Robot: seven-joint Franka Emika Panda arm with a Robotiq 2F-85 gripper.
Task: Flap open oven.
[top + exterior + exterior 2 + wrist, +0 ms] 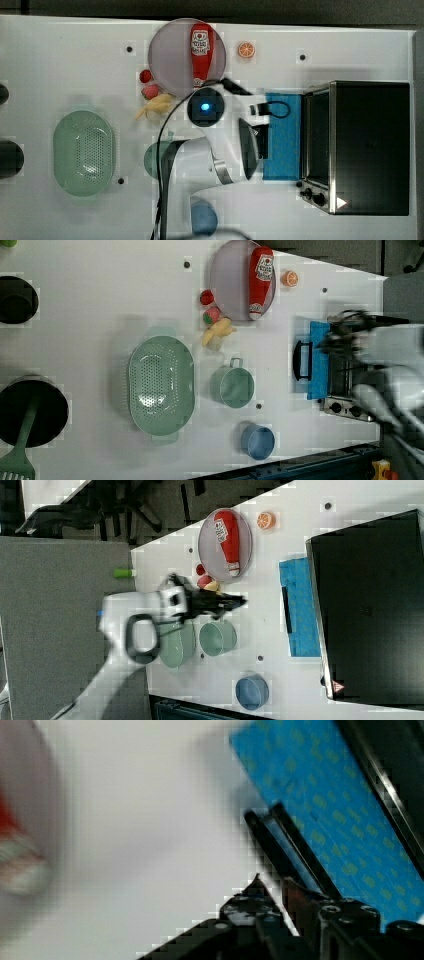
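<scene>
- White table (60,60) is carrying the oven (370,147), its blue door (282,135) lying flat.
- Gripper (260,131) is hovering by the door handle (302,360); grip undeterminable.

Bright, even light; blocky pictures, motion blur on the arm.
The white table (70,60) nearly washes out, shadows soft beneath the arm (125,625), which smears in the left and right views; the wrist view is blurred throughout.
</scene>
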